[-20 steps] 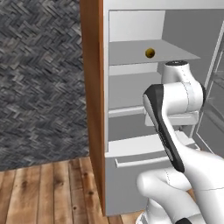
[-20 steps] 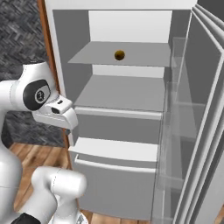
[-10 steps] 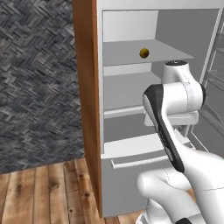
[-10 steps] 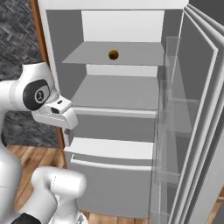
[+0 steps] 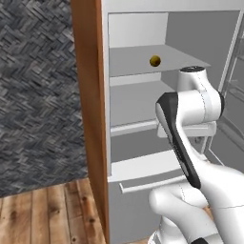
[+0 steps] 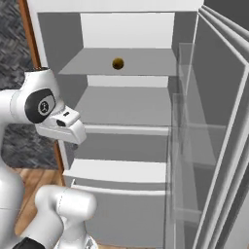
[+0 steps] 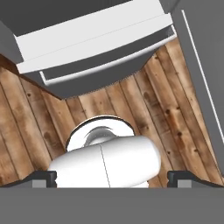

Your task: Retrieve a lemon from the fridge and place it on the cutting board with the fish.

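Wood-plank floor (image 7: 144,113) under us, dark woven-pattern wall (image 5: 38,95) to the left. We're rolling closer to the tall silver-grey fridge (image 6: 126,131) w/ wood-brown side panel (image 5: 90,119), door swung open on the right. White Franka arm is folded up in front of the lower shelves, elbow high, wrist bent so the hand pts straight down at the floor and fridge base. Two-finger gripper (image 7: 112,177): fingers spread fully, small dark tips at far left and right of hand view, nothing between them. Small round dark-yellow lemon (image 6: 117,63) sits on the upper pale grey shelf (image 6: 146,65), well above and apart from the gripper. We can't read any labels or writing.
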### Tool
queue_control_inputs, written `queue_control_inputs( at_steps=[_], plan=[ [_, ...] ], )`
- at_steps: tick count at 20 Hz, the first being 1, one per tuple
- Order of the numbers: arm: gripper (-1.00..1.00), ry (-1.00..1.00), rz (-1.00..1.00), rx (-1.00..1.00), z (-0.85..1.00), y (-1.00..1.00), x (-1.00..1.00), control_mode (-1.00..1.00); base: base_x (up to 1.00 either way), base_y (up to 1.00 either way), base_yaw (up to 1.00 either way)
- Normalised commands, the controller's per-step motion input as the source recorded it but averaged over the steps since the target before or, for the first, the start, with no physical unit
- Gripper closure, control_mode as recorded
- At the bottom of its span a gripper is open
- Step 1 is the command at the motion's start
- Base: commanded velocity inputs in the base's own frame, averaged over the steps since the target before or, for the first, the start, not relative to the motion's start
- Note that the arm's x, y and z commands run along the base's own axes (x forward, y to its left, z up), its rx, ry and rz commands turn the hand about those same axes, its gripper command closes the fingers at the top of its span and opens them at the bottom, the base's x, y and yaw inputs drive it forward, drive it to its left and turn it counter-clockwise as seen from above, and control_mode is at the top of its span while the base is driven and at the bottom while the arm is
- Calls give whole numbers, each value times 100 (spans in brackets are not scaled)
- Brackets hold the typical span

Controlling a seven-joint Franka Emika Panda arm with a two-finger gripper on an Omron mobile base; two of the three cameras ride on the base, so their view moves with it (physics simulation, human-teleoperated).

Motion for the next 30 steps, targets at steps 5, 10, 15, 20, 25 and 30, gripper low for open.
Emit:
queue_control_inputs(
  at_steps=[5, 10, 15, 20, 25, 30],
  plan=[
    [-100, 0, 0, 0, 0, 0, 0, 100, 51, -34, -1],
    [-100, 0, 0, 0, 0, 0, 0, 100, 38, -43, 0],
    [-100, 0, 0, 0, 0, 0, 0, 100, 52, -14, 0],
    [-100, 0, 0, 0, 0, 0, 0, 100, 64, 0, 0],
    [-100, 0, 0, 0, 0, 0, 0, 100, 39, 0, 0],
    [-100, 0, 0, 0, 0, 0, 0, 100, 2, 0, 0]
  ],
)
